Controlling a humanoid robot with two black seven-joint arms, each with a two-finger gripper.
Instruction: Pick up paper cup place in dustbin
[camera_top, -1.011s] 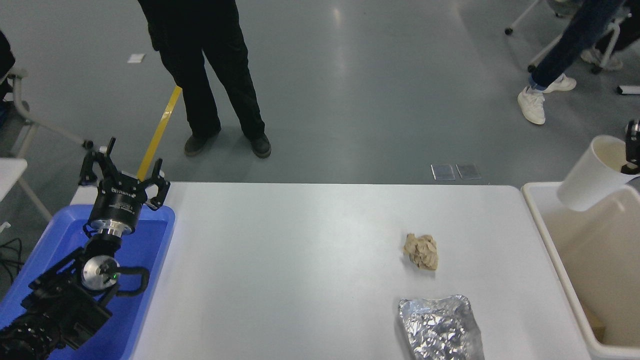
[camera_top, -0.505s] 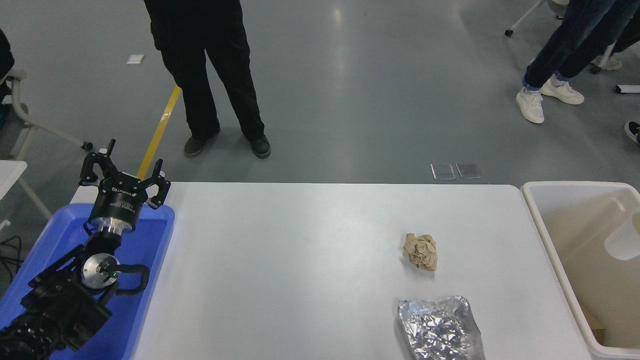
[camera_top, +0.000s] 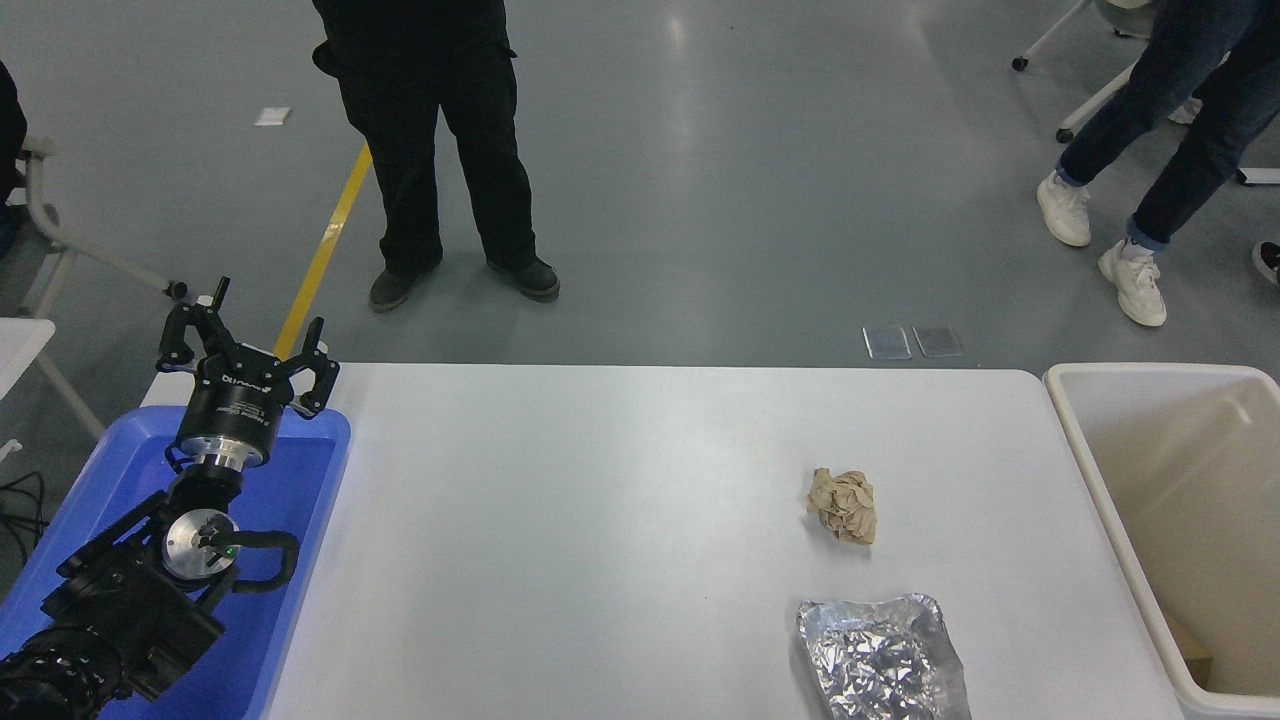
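Observation:
The dustbin (camera_top: 1100, 470) is a large cream-white plastic bin with a beige inside, standing at the table's right end and cut by the picture's right edge. The paper cup is out of view; the part of the bin's inside that shows holds no cup. My left gripper (camera_top: 245, 350) is open and empty, parked above the blue tray at the lower left. My right arm and gripper are out of view.
A crumpled brown paper ball (camera_top: 843, 504) lies right of centre on the white table (camera_top: 600, 520). A crinkled silver foil tray (camera_top: 880, 655) lies at the front edge. A blue plastic tray (camera_top: 290, 500) sits under the left arm. People stand on the floor beyond the table.
The right gripper held the cup over the bin, then left the view. The cup went with it and is now out of sight. The people beyond the table shifted.

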